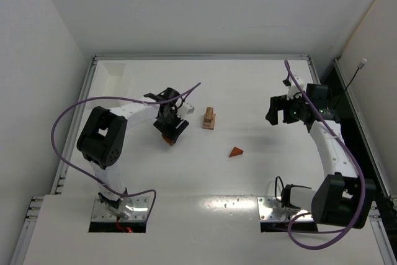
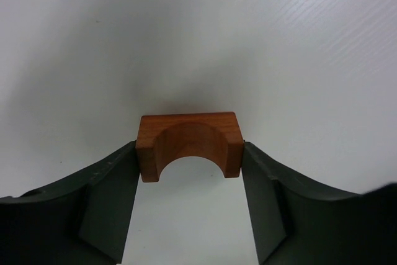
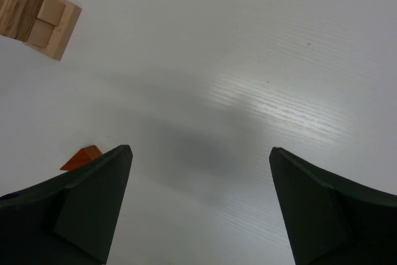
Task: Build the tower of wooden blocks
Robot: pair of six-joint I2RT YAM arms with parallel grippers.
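Note:
The wood block tower (image 1: pixel 209 118) is a short stack of pale tan blocks in the middle of the table; in the right wrist view it sits at the top left (image 3: pixel 37 13). My left gripper (image 1: pixel 170 132) is just left of it, shut on a reddish-brown arch block (image 1: pixel 167 140). In the left wrist view the arch block (image 2: pixel 189 144) is pinched between both fingers (image 2: pixel 111 184). A reddish-brown triangular wedge (image 1: pixel 236 151) lies loose to the right of the tower, partly behind my right gripper's left finger (image 3: pixel 82 157) in the right wrist view. My right gripper (image 1: pixel 277 116) is open and empty (image 3: pixel 200 153), above the table.
The white table (image 1: pixel 248 91) has raised rails at its far and side edges. A white wall rises behind and to the left. Purple cables loop from both arms.

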